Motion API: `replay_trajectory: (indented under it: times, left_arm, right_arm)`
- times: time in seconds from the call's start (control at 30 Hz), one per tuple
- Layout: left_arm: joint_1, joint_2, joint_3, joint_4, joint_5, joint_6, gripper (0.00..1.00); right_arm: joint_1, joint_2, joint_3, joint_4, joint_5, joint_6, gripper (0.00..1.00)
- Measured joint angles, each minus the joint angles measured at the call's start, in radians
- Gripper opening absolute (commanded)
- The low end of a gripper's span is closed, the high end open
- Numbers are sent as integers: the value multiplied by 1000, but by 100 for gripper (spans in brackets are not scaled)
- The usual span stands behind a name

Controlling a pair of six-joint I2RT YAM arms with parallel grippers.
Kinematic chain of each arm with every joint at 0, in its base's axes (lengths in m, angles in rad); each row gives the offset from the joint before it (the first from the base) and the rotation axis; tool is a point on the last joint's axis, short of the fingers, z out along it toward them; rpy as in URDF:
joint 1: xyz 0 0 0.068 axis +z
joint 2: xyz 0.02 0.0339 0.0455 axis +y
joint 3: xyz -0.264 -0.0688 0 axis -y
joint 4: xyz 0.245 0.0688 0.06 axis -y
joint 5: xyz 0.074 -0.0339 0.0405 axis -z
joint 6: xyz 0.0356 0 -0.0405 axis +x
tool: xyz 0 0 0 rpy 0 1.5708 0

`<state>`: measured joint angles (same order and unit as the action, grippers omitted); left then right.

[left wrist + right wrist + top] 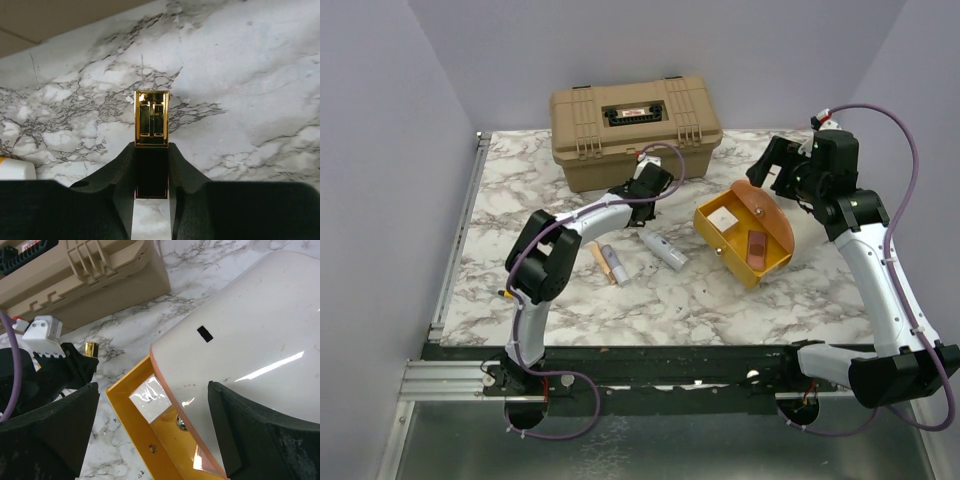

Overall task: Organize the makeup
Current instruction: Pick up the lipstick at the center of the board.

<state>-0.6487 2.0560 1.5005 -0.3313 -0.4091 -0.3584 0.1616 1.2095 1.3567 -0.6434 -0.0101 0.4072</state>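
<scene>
My left gripper (151, 172) is shut on a small makeup stick (151, 118) with a black body and a shiny gold cap, held over the marble in front of the tan case. The top view shows this gripper (642, 186) just ahead of the case. My right gripper (154, 390) is open, its fingers (55, 430) high in the air near the raised cream lid (250, 330) of the orange pouch (745, 238). A white packet (725, 215) and a rose stick (757, 247) lie inside it. A pale tube (663, 250) and a tan stick (605, 262) lie on the table.
The big tan hard case (635, 125) stands shut at the back centre, close behind the left gripper. Purple walls close in the marble table (720, 300) on the left, back and right. A white tube end (15, 171) shows at the left wrist view's lower left.
</scene>
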Motion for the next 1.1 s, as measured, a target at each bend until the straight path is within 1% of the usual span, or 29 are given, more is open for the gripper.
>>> replay_trajectory:
  times: [0.23, 0.33, 0.53, 0.7, 1.0, 1.1]
  left_arm:
    - [-8, -91, -4, 10, 58, 39, 12]
    - [-12, -137, -14, 10, 77, 43, 10]
    - [-14, -216, -23, 17, 106, 64, 10]
    - [-15, -299, -53, 27, 138, 64, 10]
    - [-21, -451, -153, 90, 180, 74, 10]
    - [-21, -486, -179, 101, 200, 75, 8]
  right_arm:
    - [0, 0, 0, 6, -15, 11, 95]
    - [0, 0, 0, 6, -18, 11, 95]
    - [0, 0, 0, 6, -32, 12, 95]
    - [0, 0, 0, 8, -37, 13, 95]
    - [0, 0, 0, 15, -43, 13, 95]
    - [0, 0, 0, 15, -55, 14, 95]
